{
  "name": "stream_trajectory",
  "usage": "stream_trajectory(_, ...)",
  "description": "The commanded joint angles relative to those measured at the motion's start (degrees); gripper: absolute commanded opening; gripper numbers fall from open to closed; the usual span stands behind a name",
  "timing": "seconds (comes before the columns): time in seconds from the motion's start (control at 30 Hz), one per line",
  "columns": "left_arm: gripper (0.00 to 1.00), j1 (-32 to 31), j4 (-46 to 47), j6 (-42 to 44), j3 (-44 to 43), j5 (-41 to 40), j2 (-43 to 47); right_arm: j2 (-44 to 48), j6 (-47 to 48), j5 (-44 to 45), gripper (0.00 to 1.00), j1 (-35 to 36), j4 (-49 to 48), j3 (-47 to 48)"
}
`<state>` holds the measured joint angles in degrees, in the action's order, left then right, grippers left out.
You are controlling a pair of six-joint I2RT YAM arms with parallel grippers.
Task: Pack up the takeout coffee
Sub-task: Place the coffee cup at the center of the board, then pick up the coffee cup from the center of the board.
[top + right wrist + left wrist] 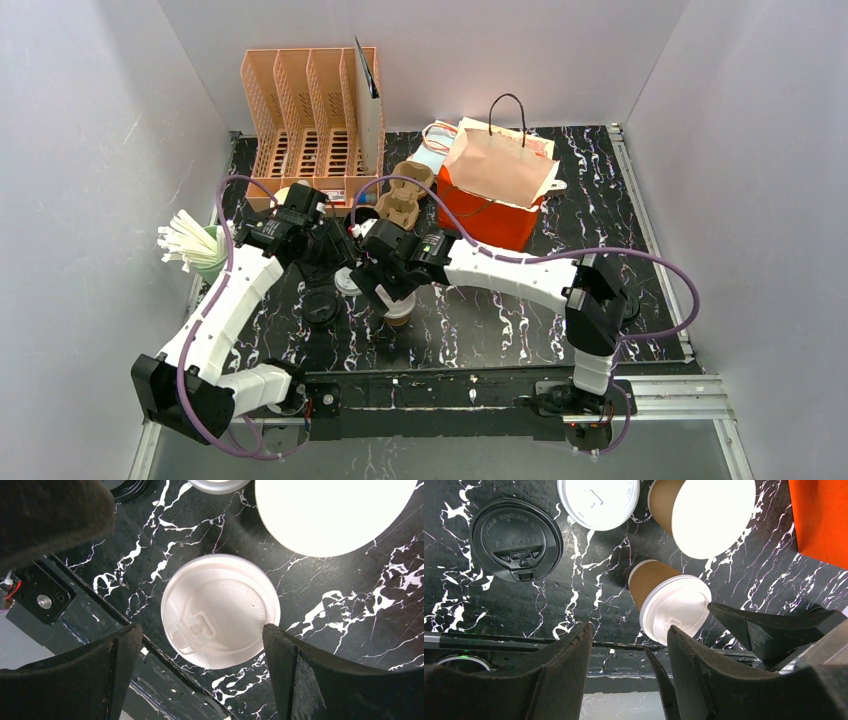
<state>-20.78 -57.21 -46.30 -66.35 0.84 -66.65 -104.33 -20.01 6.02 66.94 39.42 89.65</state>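
The takeout coffee is a small brown paper cup with a white lid on it, standing upright near the table's front edge. My right gripper hangs open just above it, one finger on each side of the lid and apart from it. To the left, my left gripper is open with nothing between its fingers; the cup stands ahead of its right finger. A second brown cup, open and white inside, stands just behind the lidded one.
A loose white lid and a black lid lie on the marble top left of the cups. A red paper bag, a pulp cup carrier and an orange rack stand behind. A green cup of white sticks is far left.
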Motion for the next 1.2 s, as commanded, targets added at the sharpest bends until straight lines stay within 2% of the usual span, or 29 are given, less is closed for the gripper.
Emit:
stream_trajectory(0.0,0.55,0.3,0.3,-1.0,1.3,1.7,1.2,-0.8,2.1,2.7,0.98,1.0,2.1,4.4)
stream_trajectory(0.47,0.58,0.4,2.0,0.5,3.1,4.4,0.6,-4.4,4.8,6.4,0.98,2.7,5.4,7.3)
stream_trajectory(1.07,0.61,0.6,1.5,1.6,3.5,4.9,0.9,-8.5,5.4,1.1,0.98,2.6,7.0,7.9)
stream_trajectory(1.1,0.61,0.6,1.5,1.6,3.6,4.9,0.9,-8.7,5.5,1.0,0.97,2.7,7.1,8.1)
stream_trajectory(1.17,0.61,0.6,1.5,1.6,3.4,4.9,0.9,-8.8,5.8,1.2,0.85,2.6,7.8,8.8)
